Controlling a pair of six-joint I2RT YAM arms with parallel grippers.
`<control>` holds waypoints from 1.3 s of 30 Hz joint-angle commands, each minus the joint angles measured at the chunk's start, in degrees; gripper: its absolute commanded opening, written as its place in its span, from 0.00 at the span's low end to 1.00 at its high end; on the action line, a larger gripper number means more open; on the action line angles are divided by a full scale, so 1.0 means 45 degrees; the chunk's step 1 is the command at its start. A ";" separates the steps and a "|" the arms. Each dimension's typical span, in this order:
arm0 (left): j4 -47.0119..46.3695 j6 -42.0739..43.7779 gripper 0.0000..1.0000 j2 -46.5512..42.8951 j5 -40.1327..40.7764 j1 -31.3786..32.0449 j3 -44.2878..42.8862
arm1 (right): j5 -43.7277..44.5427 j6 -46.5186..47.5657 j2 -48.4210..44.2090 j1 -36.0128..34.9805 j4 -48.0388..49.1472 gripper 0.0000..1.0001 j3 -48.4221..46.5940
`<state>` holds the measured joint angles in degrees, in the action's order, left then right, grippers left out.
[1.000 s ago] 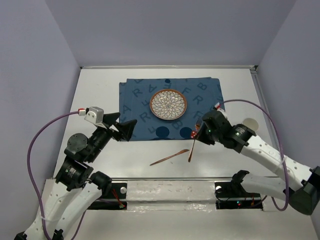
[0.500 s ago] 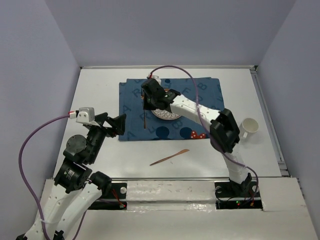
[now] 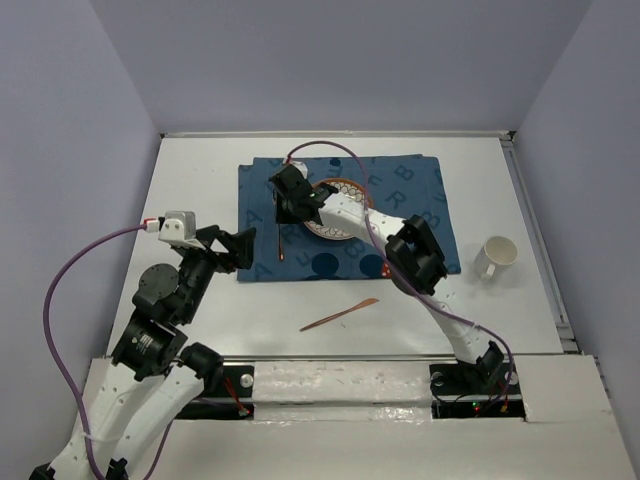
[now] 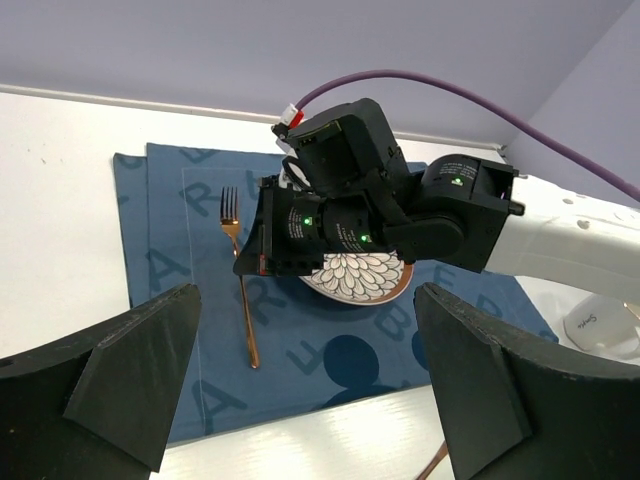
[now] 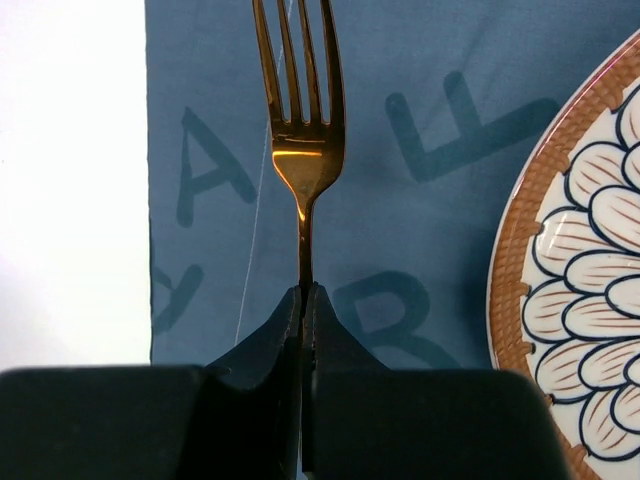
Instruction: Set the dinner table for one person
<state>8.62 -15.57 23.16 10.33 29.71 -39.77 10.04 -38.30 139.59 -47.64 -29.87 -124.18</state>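
My right gripper (image 3: pixel 285 207) reaches across the white dinner table (image 3: pixel 195 175) and is shut on the handle of a copper fork (image 3: pixel 280 238). The fork points away from me, low over the blue letter-printed placemat (image 3: pixel 400 190), just left of the patterned plate (image 3: pixel 345 225). In the right wrist view the jaws (image 5: pixel 303 292) pinch the fork's neck (image 5: pixel 300 150), with the plate rim (image 5: pixel 515 260) to the right. My left gripper (image 3: pixel 236 250) stands open near the placemat's left front corner, holding nothing. In its own view, the fork (image 4: pixel 242 300) and plate (image 4: pixel 362 276) lie ahead.
A copper knife (image 3: pixel 340 314) lies slanted on the bare table in front of the placemat. A white cup (image 3: pixel 497 255) stands to the right of the placemat. The right arm spans the plate and placemat. Walls enclose the table on three sides.
The right arm has swung from the placemat's right front corner across the plate to its left side, carrying the fork, and has since shifted slightly left and lower. The left gripper barely moved.
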 commanded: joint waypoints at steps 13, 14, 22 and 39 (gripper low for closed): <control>-0.0588 0.0004 0.99 0.0342 -0.0342 -0.0060 -0.0088 | 0.0386 -0.0726 0.0816 0.0293 0.0290 0.26 -0.0959; -0.0607 0.0004 0.99 0.0362 -0.0342 -0.0060 -0.0088 | 0.0308 -0.0707 0.0797 0.0293 0.0290 0.34 -0.1036; -0.0608 -0.0016 0.99 0.0381 -0.0342 -0.0060 -0.0108 | 0.0365 -0.0454 -0.0724 0.0138 0.0406 0.42 -0.0415; -0.0627 0.0004 0.99 -0.0068 -0.0537 0.0428 -0.0108 | 0.2904 -0.5601 -1.0451 -0.4057 0.1074 0.42 1.4643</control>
<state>8.40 -15.57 23.66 8.78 30.81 -39.77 18.02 -51.07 95.24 -62.28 -21.91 -63.77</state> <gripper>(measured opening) 0.989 0.414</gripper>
